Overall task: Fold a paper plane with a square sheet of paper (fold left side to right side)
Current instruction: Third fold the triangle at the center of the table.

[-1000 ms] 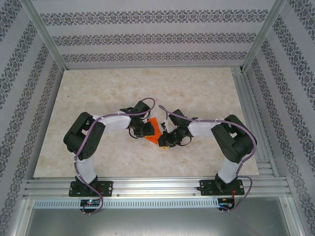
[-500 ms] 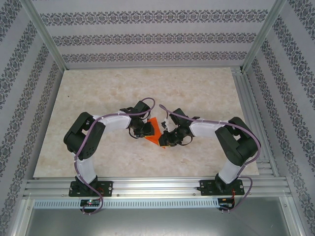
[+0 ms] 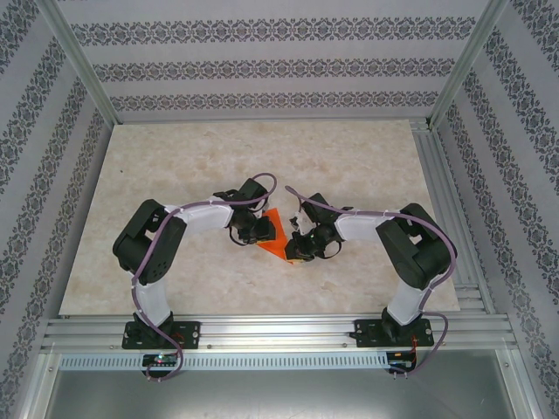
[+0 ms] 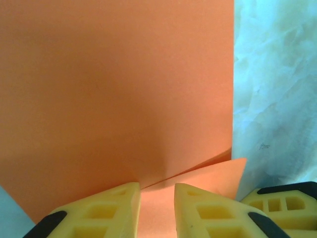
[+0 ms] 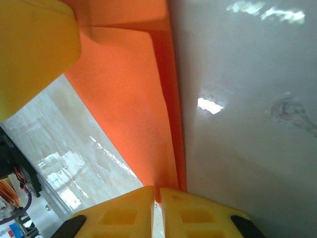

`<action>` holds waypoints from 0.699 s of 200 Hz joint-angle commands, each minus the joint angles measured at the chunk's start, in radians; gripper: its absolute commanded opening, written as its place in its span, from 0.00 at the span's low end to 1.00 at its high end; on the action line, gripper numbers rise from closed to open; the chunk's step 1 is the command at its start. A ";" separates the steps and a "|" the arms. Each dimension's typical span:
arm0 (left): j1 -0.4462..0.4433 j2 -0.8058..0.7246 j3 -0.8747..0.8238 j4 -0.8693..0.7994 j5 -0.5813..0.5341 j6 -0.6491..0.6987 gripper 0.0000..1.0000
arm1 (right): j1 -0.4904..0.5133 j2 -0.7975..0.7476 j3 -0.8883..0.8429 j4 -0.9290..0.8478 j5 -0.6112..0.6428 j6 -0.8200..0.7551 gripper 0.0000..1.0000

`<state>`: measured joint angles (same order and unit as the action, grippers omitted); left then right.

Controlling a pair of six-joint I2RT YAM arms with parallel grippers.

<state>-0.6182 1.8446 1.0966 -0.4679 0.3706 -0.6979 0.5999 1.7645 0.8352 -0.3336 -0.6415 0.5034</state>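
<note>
The bright orange paper plane (image 3: 274, 236) lies partly folded on the table between my two grippers. My left gripper (image 3: 259, 230) is at its left side. In the left wrist view the paper (image 4: 114, 89) covers most of the frame, and a folded flap (image 4: 218, 173) runs under my left gripper (image 4: 157, 208), whose yellow fingers (image 4: 99, 213) stand slightly apart over the sheet. My right gripper (image 3: 300, 249) is at the paper's near right corner. In the right wrist view my right gripper (image 5: 158, 198) is closing on the folded edge (image 5: 171, 148) of the paper.
The marble-patterned table top (image 3: 175, 166) extends bare on all sides of the arms. Aluminium frame rails (image 3: 437, 175) border the right side and the near edge. A yellow finger of the other gripper (image 4: 287, 203) sits close at the lower right of the left wrist view.
The right arm's wrist and elbow have shifted slightly. The paper and the left arm hold the same place.
</note>
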 commanded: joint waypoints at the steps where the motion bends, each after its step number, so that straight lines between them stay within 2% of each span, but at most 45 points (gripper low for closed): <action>1: -0.008 -0.086 0.017 -0.035 -0.026 0.010 0.29 | -0.002 0.055 -0.027 -0.071 0.124 0.020 0.13; 45: -0.057 -0.200 -0.051 0.010 -0.003 -0.046 0.30 | 0.005 0.064 -0.025 -0.067 0.135 0.027 0.12; 84: -0.141 -0.187 -0.127 0.116 -0.022 -0.162 0.24 | 0.008 0.072 -0.022 -0.059 0.132 0.031 0.11; 140: -0.171 -0.160 -0.213 0.308 -0.070 -0.336 0.19 | 0.012 0.075 -0.026 -0.058 0.135 0.031 0.11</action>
<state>-0.7719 1.6817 0.9173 -0.3054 0.3359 -0.9215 0.6003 1.7710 0.8379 -0.3374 -0.6384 0.5240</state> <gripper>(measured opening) 0.194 0.107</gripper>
